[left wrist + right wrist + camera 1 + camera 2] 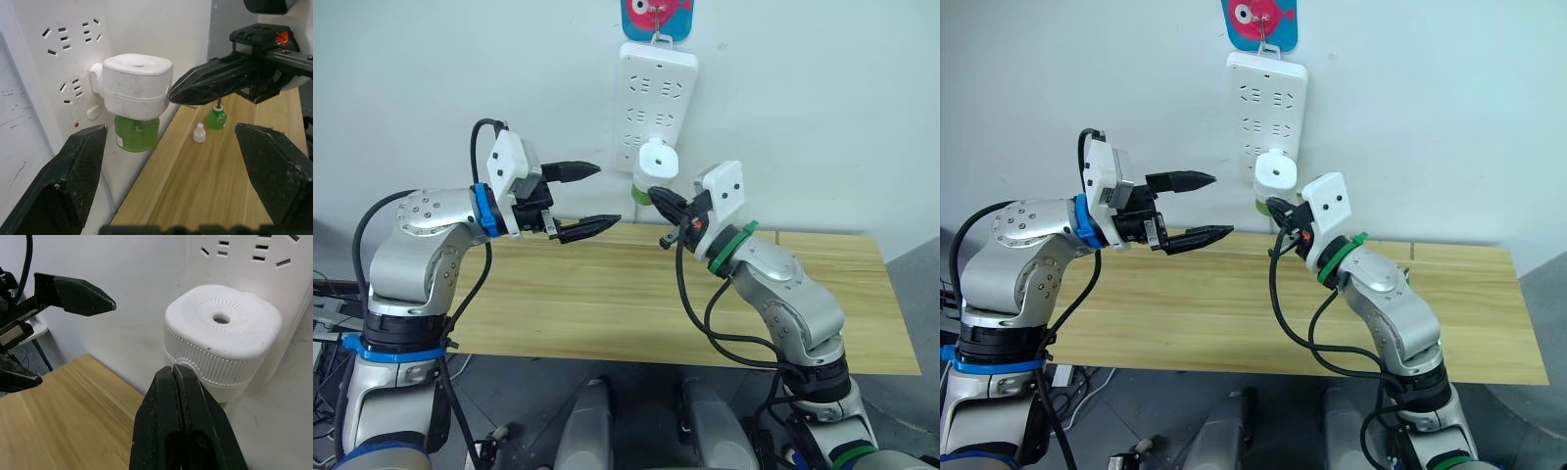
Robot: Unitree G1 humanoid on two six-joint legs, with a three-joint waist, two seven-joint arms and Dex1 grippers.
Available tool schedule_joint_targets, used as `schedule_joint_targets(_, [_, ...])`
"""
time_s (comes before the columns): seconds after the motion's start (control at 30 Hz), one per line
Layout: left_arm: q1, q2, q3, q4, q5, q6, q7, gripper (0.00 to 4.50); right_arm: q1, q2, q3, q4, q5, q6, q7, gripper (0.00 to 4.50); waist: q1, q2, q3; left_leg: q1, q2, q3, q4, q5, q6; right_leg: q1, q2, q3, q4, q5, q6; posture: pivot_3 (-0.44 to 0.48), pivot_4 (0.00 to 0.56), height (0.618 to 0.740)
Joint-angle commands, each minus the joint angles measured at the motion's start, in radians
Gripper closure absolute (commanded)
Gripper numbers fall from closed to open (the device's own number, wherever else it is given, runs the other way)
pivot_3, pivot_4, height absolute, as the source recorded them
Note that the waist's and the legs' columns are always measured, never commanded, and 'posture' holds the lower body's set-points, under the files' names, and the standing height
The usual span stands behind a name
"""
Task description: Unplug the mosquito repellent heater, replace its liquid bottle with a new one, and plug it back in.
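The white mosquito repellent heater (657,161) is plugged into a white power strip (656,88) hanging on the wall. A green liquid bottle (136,134) is screwed in beneath it. My right gripper (658,195) is shut on nothing, and its tip rests at the heater's ribbed lower side (215,367). My left gripper (608,194) is open and hangs in the air a short way to the left of the heater, pointing at it. A second small green bottle (216,117) stands on the table by the wall, with a white cap (198,133) next to it.
The wooden table (607,304) runs below both arms, against the white wall. The power strip hangs from a blue and pink fish-shaped hook (656,18). Its upper sockets (656,88) hold no plugs.
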Motion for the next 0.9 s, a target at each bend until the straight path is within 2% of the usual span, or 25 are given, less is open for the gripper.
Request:
schedule_joint_targets(0.03, [-0.016,0.000,0.006,-0.017,-0.011,-0.009,0.008,0.00,-0.018,0.008,-0.019,-0.014,-0.022,-0.035,-0.025,4.49,0.000,0.000,0.000,0.000,0.000,0.000,0.000,0.000,0.000,0.000,0.000,0.000,0.000,0.000,0.000,0.066,0.267,0.740])
schedule_joint_targets(0.37, [-0.027,-0.008,-0.004,0.007,-0.006,-0.020,0.007,0.00,-0.018,0.021,-0.055,-0.012,-0.059,-0.032,-0.081,4.49,0.001,0.000,0.000,0.000,0.000,0.000,0.001,0.000,0.000,0.000,0.000,0.000,0.001,0.000,0.000,0.050,0.269,0.740])
schedule_joint_targets(0.9, [-0.037,-0.010,-0.012,0.029,-0.003,-0.032,-0.003,0.00,-0.031,0.065,-0.137,-0.015,0.006,0.020,-0.121,4.49,0.001,0.000,0.000,0.000,0.000,-0.001,0.002,0.000,0.000,0.001,0.000,0.000,0.002,0.000,0.000,0.043,0.274,0.740])
